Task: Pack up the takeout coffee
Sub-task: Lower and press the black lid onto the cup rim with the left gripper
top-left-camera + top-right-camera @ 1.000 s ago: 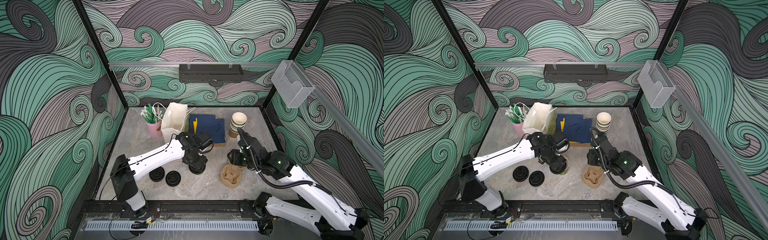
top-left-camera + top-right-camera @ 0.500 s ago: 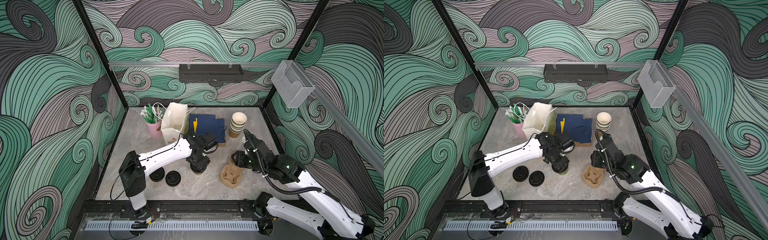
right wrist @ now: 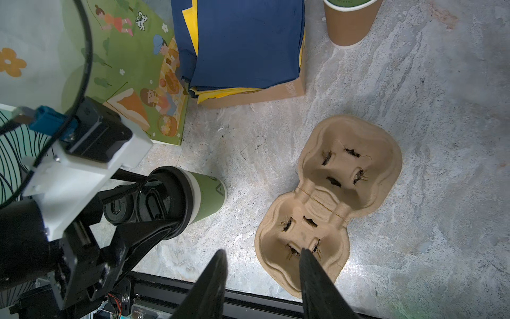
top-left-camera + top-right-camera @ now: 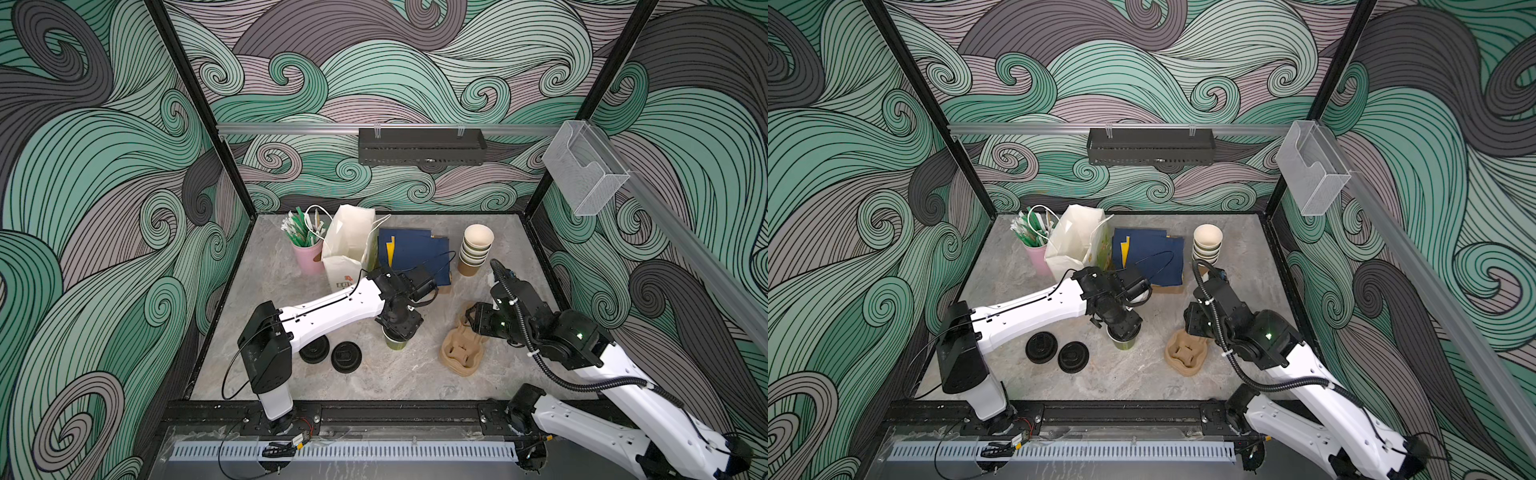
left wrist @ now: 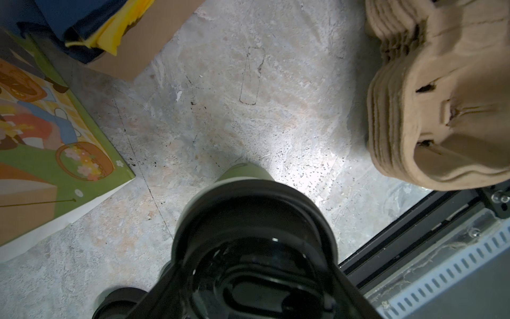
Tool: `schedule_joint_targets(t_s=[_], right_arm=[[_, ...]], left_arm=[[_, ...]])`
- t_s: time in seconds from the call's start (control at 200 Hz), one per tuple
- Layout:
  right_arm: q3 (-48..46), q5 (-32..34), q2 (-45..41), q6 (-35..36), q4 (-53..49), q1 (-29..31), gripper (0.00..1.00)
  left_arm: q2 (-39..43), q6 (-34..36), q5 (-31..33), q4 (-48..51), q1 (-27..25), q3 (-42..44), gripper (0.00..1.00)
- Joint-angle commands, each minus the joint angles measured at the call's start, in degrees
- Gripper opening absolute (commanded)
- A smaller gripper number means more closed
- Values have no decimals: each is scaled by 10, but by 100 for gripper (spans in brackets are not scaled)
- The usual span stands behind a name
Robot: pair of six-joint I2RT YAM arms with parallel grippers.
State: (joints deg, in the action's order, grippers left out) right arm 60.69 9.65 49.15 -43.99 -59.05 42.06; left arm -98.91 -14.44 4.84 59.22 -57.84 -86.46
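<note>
Fitting of a black lid onto one cup point(image 3: 209, 193), judged to come before its transfer into the pulp carrier point(image 3: 386, 143). The cup stands upright on the table point(image 4: 374, 386), between the illustrated paper bag point(image 4: 349, 245) and the carrier and apart from both; both carrier wells are vacant. The left gripper point(image 3: 154, 197) straddles the black sip lid point(image 5: 254, 221), with a finger along each side of its rim; the jaws hold the lid they brought to the cup. The right gripper point(image 3: 262, 254) hovers at one end of the carrier, jaws parted with nothing between them. Next move, as judged: the lid pressed down onto the cup, then a vertical lift and a level carry to a well, with the right gripper free to steady the carrier. Hidden or unclear: in both top views the left wrist covers the lid and fingertips; in the left wrist view the lid fills the foreground between the dark fingers; lid seating and cup contents are not visible; no second capped cup appears in any view; two loose lids point(image 4: 346, 356) lie beside the left arm
</note>
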Motion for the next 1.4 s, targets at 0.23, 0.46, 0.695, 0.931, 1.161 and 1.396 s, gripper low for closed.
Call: schedule_joint_targets(t_s=[0.23,0.46,0.695,0.931,1.161,1.396], right_arm=[[-2,6,1,-10,-10,-5,45],[-3,5,0,-11,-12,-5,45],[-2,4,3,-10,-12,-6,45],[-2,3,5,-9,-12,-6,45],[-2,3,6,-8,-12,-6,45],[0,2,9,-6,-12,-8,45]], left_arm=[[-3,8,19,10,-6,0,70],[-3,0,14,24,-8,-7,70],[-6,-6,8,27,-8,-3,70],[-13,-10,26,22,-9,-3,70],[-19,-14,24,20,-9,-2,70],[-27,-16,19,20,-8,0,70]])
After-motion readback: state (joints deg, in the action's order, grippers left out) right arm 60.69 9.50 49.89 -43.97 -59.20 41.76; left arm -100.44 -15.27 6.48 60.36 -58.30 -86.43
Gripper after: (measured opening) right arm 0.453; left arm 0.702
